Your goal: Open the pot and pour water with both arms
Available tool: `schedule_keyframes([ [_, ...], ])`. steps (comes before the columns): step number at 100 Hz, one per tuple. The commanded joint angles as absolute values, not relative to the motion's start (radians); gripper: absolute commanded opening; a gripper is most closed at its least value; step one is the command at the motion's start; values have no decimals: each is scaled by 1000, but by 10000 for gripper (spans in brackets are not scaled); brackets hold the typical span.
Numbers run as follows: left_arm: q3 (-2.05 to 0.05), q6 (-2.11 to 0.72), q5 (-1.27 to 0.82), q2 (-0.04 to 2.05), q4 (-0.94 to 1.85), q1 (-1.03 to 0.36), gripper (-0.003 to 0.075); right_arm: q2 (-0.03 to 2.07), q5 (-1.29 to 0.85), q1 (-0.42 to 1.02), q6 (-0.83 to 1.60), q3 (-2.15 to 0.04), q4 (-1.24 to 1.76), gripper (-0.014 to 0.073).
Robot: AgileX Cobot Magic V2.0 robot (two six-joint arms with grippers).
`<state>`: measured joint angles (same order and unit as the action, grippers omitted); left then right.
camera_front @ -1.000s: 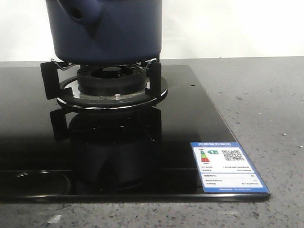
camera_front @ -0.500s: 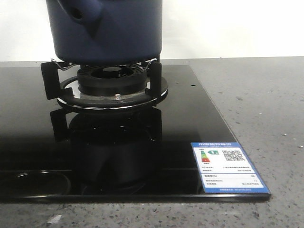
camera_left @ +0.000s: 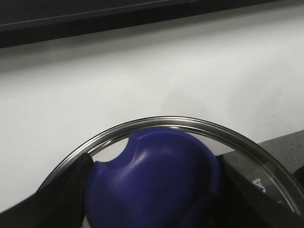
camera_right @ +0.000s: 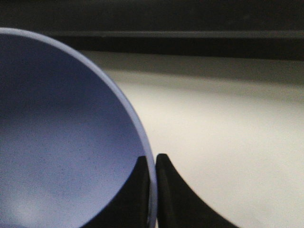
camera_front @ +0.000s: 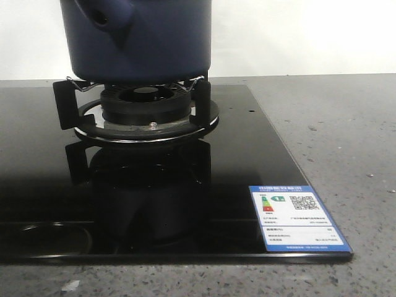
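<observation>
**Pot on the burner, lid knob in my left jaws, rim in my right**

The pot [camera_front: 139,37] stands on the burner's black pot support [camera_front: 133,102], at the far left part of the glossy black cooktop [camera_front: 241,161]. Its dark blue wall fills the top of the front view, and the stubby hollow side handle [camera_front: 102,15] points toward the near left. Under it sits the round burner head [camera_front: 145,108] in a shiny metal ring. The cooktop mirrors the pot and the support on its near side. A blue and white energy label [camera_front: 297,216] is stuck to the cooktop's near right corner, and a faint ring mark [camera_front: 46,238] shows at its near left edge. A speckled grey countertop [camera_front: 346,142] runs around the cooktop, with a white wall behind it.

From my left wrist, my left gripper [camera_left: 152,190] is clamped on the blue lid knob [camera_left: 154,183]: one black finger presses each side of it. The glass lid [camera_left: 247,149], edged with a metal band, spreads out around the knob.

From my right wrist, my right gripper [camera_right: 152,190] has its two dark fingers drawn almost together, pinching the thin rim of a blue vessel [camera_right: 61,137], one finger inside and one outside. I cannot tell from this view alone whether this is the pot.
</observation>
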<state>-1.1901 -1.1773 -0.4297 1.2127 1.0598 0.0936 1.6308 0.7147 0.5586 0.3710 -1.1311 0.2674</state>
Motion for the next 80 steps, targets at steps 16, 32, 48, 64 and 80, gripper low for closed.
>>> schedule_keyframes([
  [16,-1234,-1169,-380,1179,1111,95,355,1574,973,565,365,-1136,217,-43],
  [32,-1234,-1169,-380,1179,1111,95,355,1574,1043,565,365,-1136,161,-43],
  [48,-1234,-1169,-380,1179,1111,95,355,1574,1072,565,365,-1136,118,-42],
  [64,-1234,-1169,-380,1179,1111,95,355,1574,1088,565,365,-1136,118,-42],
  [80,-1234,-1169,-380,1179,1111,95,355,1574,1109,565,365,-1136,115,-43],
])
